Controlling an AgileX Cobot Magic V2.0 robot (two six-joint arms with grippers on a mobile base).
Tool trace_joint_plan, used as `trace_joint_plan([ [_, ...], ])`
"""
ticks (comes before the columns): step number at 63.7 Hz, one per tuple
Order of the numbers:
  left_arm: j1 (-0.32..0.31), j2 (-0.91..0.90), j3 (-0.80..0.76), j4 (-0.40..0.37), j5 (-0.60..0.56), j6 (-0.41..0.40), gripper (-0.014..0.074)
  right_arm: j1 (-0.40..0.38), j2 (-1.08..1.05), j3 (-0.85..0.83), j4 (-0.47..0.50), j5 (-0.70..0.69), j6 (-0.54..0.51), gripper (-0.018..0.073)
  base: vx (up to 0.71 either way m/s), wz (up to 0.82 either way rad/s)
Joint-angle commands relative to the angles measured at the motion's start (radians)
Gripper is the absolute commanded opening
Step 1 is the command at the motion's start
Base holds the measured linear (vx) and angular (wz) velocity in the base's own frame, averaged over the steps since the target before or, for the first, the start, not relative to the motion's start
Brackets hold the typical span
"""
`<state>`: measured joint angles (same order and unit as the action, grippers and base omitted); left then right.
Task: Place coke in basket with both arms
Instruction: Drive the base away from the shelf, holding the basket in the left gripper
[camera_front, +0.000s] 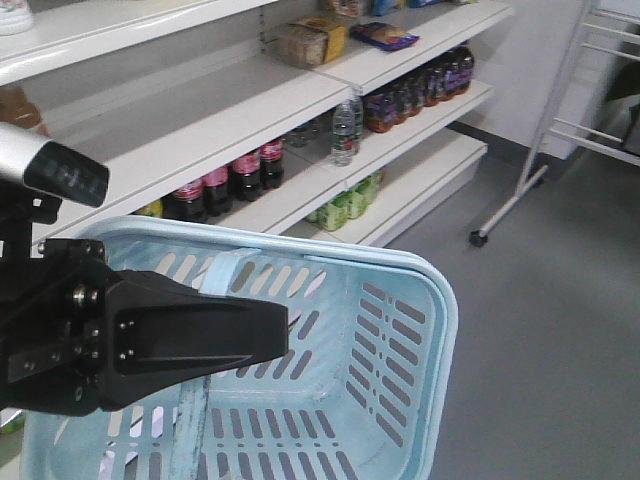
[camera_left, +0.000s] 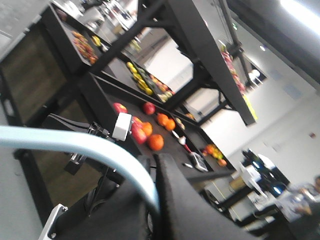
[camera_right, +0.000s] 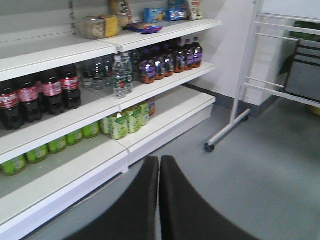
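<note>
The left tool (camera_front: 281, 335) is clamped on the swing handle (camera_front: 213, 275) of the pale blue slotted plastic shopping basket (camera_front: 420, 265), close in front of the robot. The right tool (camera_right: 159, 160) has its black fingers pressed together. The coke (camera_right: 47, 90), dark plastic bottles with red labels, stands on the white shelf (camera_right: 75, 122), well apart from both tools and beyond the basket.

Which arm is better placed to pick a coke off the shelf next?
Right. The right end effector is empty, jaws together, and faces the shelf holding the coke bottles. The left end effector appears closed on the basket handle, so it is occupied.
</note>
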<state>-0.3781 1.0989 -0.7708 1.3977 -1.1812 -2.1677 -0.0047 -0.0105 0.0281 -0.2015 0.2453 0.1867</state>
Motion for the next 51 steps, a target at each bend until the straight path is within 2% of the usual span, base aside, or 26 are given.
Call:
trace_joint_plan([
  [1, -0.002, -0.022, -0.025, -0.09, -0.026, 0.005, -0.0006, -0.004, -0.012, 0.007, -0.009, -0.071, -0.005, -0.0005, -0.08, -0.63],
  [27, -0.002, -0.022, -0.025, -0.09, -0.028, 0.005, -0.0006, -0.004, -0.012, 0.007, -0.009, -0.071, -0.005, -0.0005, -0.07, -0.58],
  [51, -0.002, -0.022, -0.025, -0.09, -0.028, 0.005, -0.0006, -0.004, -0.012, 0.007, -0.009, -0.071, -0.005, -0.0005, 0.0, -0.44],
])
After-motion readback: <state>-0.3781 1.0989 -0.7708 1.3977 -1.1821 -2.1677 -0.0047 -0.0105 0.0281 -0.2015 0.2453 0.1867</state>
